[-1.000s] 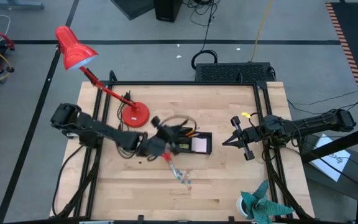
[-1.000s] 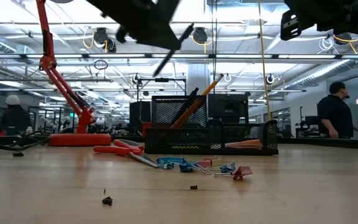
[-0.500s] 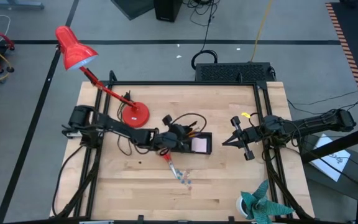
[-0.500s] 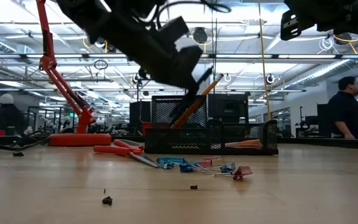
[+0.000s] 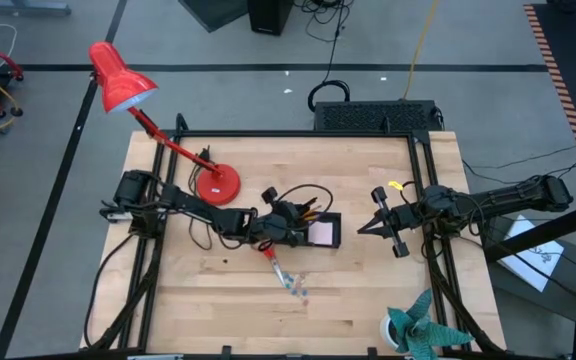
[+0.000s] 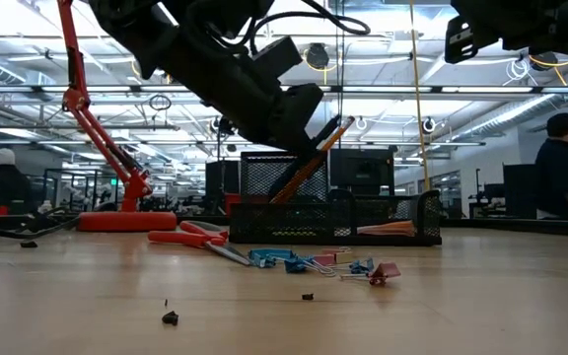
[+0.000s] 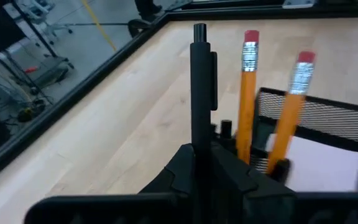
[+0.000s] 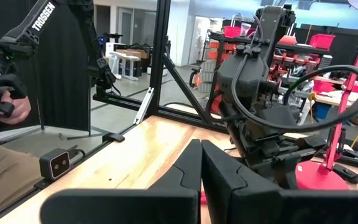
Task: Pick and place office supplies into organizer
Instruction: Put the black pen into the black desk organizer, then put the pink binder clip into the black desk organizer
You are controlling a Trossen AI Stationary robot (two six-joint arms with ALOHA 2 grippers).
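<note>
From above, your left arm stretches low across the worktop [image 5: 368,290] from its left edge toward the middle, and your left hand [image 5: 286,222] sits at the left end of the black organizer [image 5: 326,240], beside the red lamp base [image 5: 215,184]. The pink note pad [image 5: 320,233] lies in the organizer's right part. Red-handled scissors [image 5: 271,255] and a scatter of clips [image 5: 296,288] lie on the wood just in front of the organizer. Your right arm reaches in from the right edge, with your right hand [image 5: 366,228] pointing toward the organizer, near it but apart.

From worktop height, your left hand [image 6: 309,110] slants down over the organizer's [image 6: 383,219] tall mesh cup, where orange pencils [image 6: 314,158] lean. Scissors [image 6: 187,237] and clips [image 6: 314,264] lie in front.

Through your left wrist camera, your left hand [image 7: 201,163] is clamped on a dark pen [image 7: 201,87] that stands upright between its fingers, close beside two orange pencils [image 7: 248,93] with the note pad [image 7: 325,158] behind them.

Through your right wrist camera, your right hand [image 8: 201,163] has its fingers pressed together with nothing between them, facing your left arm.
</note>
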